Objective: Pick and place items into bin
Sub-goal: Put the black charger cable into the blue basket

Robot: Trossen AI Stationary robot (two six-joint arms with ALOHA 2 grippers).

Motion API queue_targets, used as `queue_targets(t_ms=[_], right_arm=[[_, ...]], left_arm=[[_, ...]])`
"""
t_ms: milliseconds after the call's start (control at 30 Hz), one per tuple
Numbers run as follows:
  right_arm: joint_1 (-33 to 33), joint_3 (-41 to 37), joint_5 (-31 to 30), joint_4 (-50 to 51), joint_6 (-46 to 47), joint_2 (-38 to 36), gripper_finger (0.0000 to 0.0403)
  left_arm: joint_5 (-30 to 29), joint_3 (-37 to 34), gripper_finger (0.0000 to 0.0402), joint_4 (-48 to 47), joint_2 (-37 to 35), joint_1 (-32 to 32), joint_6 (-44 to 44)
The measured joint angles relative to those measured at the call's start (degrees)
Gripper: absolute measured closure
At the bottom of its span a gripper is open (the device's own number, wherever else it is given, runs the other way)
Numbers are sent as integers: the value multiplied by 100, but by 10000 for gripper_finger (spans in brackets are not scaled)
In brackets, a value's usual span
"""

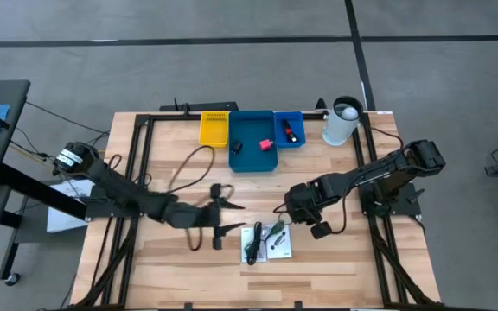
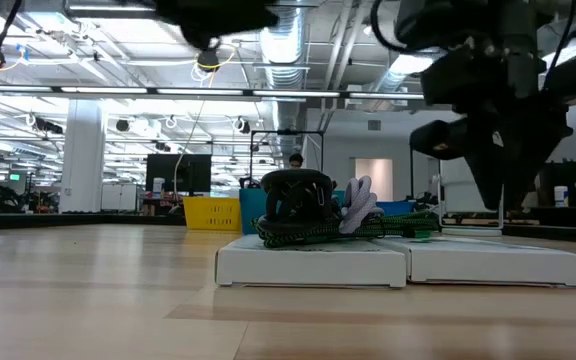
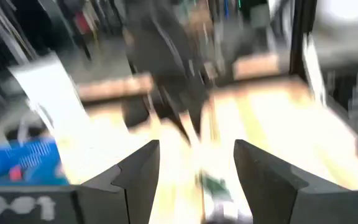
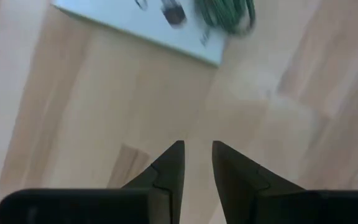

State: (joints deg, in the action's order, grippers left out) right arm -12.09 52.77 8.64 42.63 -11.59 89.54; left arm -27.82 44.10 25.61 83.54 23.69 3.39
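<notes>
- We are looking down on a pale wooden table (image 1: 180,259) framed by black rails, standing on a grey floor; across it the low view is showing a wide hall with ceiling lights, ducts and a dark screen far off.
- Along the far edge a yellow bin (image 1: 214,128), a teal bin (image 1: 247,154) and a small blue bin (image 1: 289,130) are sitting side by side, with a white cylinder (image 1: 342,121) just to their right.
- A pink-red block (image 1: 265,143) and a small dark piece are lying inside the teal bin; a red and black item is lying in the small blue bin.
- Near the front edge, two flat white printed boxes (image 1: 268,243) are lying flat, with a green stringy piece (image 2: 388,228) and black pieces (image 2: 298,195) resting on top.
- The left gripper (image 1: 223,216) is hovering left of the boxes, its jaws spread wide with nothing between them.
- The right gripper (image 4: 197,163) is hanging just above bare wood by the boxes' far right edge, its jaws parted only a narrow gap and gripping nothing.
- The left arm is reaching in from the left edge, stretched high over the table; the right arm is folding in from the right side, bent toward the boxes.
</notes>
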Motion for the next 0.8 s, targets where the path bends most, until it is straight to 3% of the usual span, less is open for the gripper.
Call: queue_targets(t_ms=[133,267,467,600,700,800], right_arm=[[144,0,0,375,253,0,326],[324,0,0,839,261,0,326],[641,-63,1,1193,261,0,326],[858,-66,3,1388,263,0,326],[980,-66,26,1424,264,0,326],[1035,-66,28,1442,266,0,326]], left_arm=[[612,1239,205,-2693,0,-271,-325],[1080,2017,205,-4189,-3,-337,4],[1049,2245,205,-4584,-8,-337,1895],[700,2247,205,-4584,53,-337,3163],[766,2243,205,-4611,99,-339,3252],[1381,2245,205,-4606,95,-373,2734]])
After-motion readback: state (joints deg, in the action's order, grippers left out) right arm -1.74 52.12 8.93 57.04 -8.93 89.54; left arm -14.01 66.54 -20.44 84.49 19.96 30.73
